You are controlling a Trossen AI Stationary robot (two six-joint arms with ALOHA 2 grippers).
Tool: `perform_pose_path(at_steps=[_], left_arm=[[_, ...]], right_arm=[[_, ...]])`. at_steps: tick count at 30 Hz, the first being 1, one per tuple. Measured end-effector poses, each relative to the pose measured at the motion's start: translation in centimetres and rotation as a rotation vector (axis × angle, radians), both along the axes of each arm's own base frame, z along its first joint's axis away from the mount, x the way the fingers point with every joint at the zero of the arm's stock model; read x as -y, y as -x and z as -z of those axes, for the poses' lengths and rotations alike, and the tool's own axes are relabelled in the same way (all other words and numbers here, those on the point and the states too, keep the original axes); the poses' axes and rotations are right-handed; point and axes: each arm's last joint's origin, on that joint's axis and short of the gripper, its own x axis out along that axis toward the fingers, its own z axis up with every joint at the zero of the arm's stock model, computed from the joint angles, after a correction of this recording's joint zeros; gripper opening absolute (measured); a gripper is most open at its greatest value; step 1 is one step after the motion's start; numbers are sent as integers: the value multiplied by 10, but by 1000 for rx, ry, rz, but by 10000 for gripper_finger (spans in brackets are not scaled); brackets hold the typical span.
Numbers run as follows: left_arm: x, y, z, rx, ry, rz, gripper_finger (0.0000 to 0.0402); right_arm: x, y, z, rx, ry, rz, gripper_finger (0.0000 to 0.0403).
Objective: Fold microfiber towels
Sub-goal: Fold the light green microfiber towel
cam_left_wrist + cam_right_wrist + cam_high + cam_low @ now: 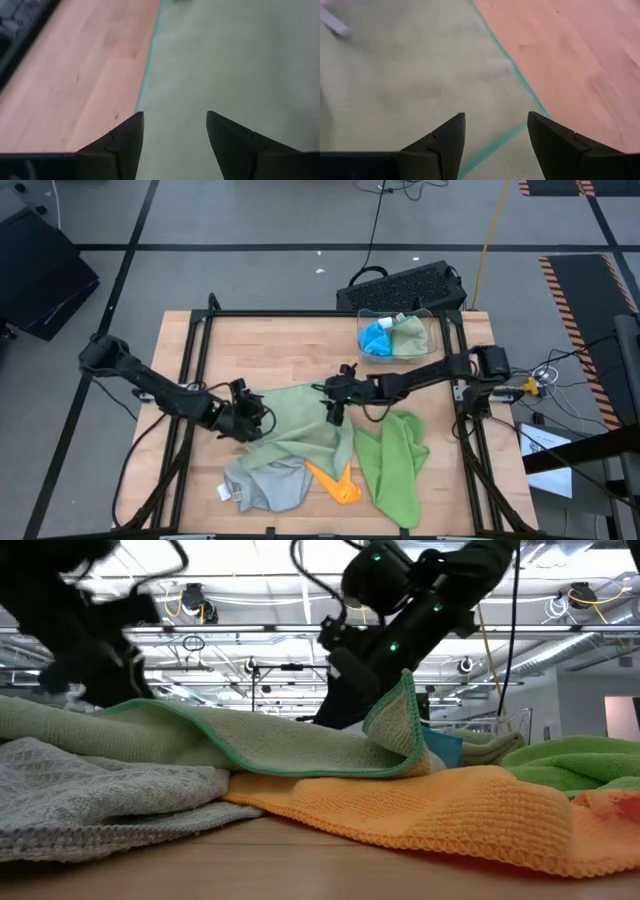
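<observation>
Both claws are open with nothing in them. The left gripper (252,416) sits low over the left edge of the sage towel (300,420), and its wrist view shows the fingers (125,140) spread, with that towel's teal-stitched edge running down to the left finger's tip next to bare wood. The right gripper (335,398) is at the far right part of the same towel, jaws also apart, fingers (447,137) straddling the teal hem near a corner.

Going big to small: the wooden table (280,345) holds the whole pile. The sage towel is spread across the middle, overlapping the others. The lime towel (395,460) lies crumpled on the right, touching the sage one. The grey towel (265,485) is bunched at the front left, partly under the sage, with a small white tag (225,493) at its corner. The orange towel (338,485) pokes out between grey and lime. Further back right there's a clear bin (425,330) with a blue towel (376,338) and another pale green one inside.

In the low view, the sage towel's edge (400,725) curls up over the orange.
</observation>
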Motion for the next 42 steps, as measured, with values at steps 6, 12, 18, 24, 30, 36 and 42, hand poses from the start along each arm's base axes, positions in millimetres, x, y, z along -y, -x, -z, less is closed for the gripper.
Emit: perform_pose_path(at_steps=[6, 12, 18, 24, 30, 36, 42], left_arm=[[-25, 11, 25, -51, 19, -97, 218], [-43, 23, 42, -122, 27, -171, 218], [-57, 28, 46, -123, -28, -282, 218], [-69, 28, 44, -103, -111, -379, 218], [-78, 25, 39, -68, -109, -436, 218], [-70, 10, 25, 22, 66, -339, 218], [-61, -6, 26, 86, 156, -158, 218]], right_arm=[[6, -11, 7, -83, 42, -12, 208], [13, -12, 16, -136, 129, 10, 205], [21, -11, 16, -159, 227, 54, 164], [34, -10, 16, -144, 155, 73, 82], [33, -20, 1, -19, 23, 59, 72], [25, -19, 4, -58, 47, 58, 181], [24, -15, 9, -79, 89, 82, 236]])
